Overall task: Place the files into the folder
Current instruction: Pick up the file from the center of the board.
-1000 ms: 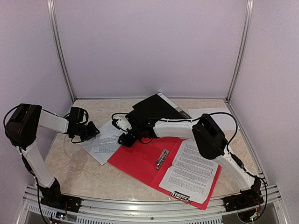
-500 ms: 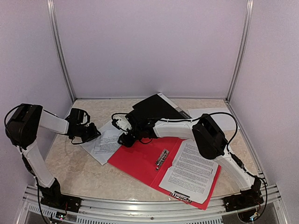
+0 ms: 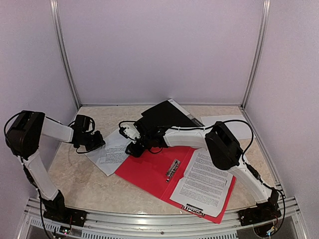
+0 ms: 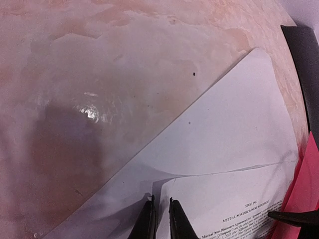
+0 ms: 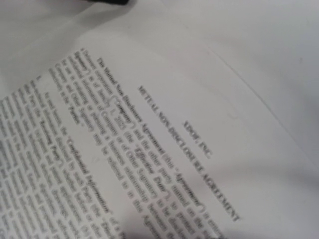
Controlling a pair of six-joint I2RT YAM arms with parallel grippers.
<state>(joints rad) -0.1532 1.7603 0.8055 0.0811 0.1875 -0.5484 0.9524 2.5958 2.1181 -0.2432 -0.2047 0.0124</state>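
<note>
- Your left gripper (image 4: 160, 221) was at the 9 o'clock edge of the loose papers. Its jaws were almost pressed together, pinching the left edge of the printed sheet (image 4: 224, 211).
- The printed sheet lay on top of a blank sheet (image 4: 224, 124). Both were on the table (image 3: 84, 184), just beside the 9 o'clock side of the red folder (image 3: 147, 174), not inside it.
- The paper was rucked up a little near your left fingers.
- Your right gripper (image 3: 133, 148) was low over the 3 o'clock end of the same printed sheet, by the red folder's 10 o'clock corner.
- You can't tell how the right jaws stood. The right wrist view was filled with blurred text, and the top view was too small to show them.
- The red folder lay open around mid-table, with a metal clip (image 3: 173, 170) at its spine.
- A second printed page (image 3: 204, 181) lay on the folder's 4 o'clock flap.
- A black folder (image 3: 162, 115) sat at 12 o'clock, behind your right arm.
</note>
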